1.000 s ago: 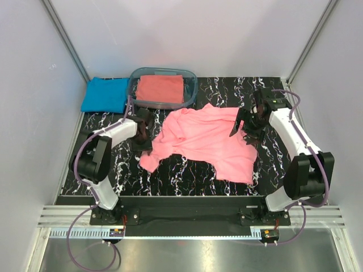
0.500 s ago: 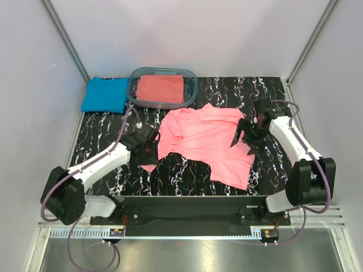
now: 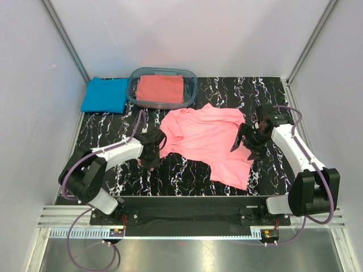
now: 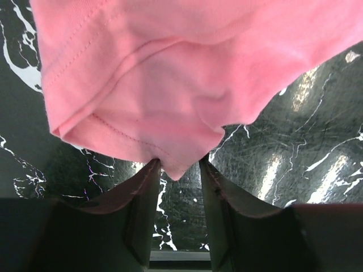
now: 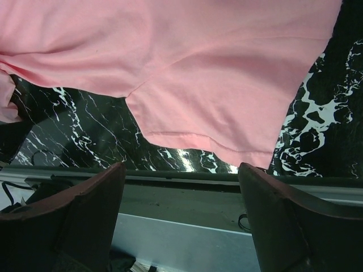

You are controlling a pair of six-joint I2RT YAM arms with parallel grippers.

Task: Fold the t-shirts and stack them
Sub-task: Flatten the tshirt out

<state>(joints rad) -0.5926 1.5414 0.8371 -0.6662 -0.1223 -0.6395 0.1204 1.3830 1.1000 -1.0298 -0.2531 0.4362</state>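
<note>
While the pink t-shirt (image 3: 207, 139) lies spread and rumpled across the middle of the dark marbled surface (image 3: 187, 170), the left gripper (image 4: 179, 170) is closing on a stitched corner at its left edge, low over the surface. At the shirt's right edge the right gripper (image 3: 244, 148) hovers with its jaws wide apart, holding nothing. At upper left a folded blue t-shirt (image 3: 105, 94) lies beside a clear tub (image 3: 191, 85) containing a folded coral-red t-shirt (image 3: 160, 89).

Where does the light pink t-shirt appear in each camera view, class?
Top external: pink t-shirt spread mid-table, slightly right of centre.
Left wrist: pink t-shirt fills the top, one corner dipping to mid-frame.
Right wrist: pink t-shirt covers the upper half.
Shared landmark: the black marbled table.
</note>
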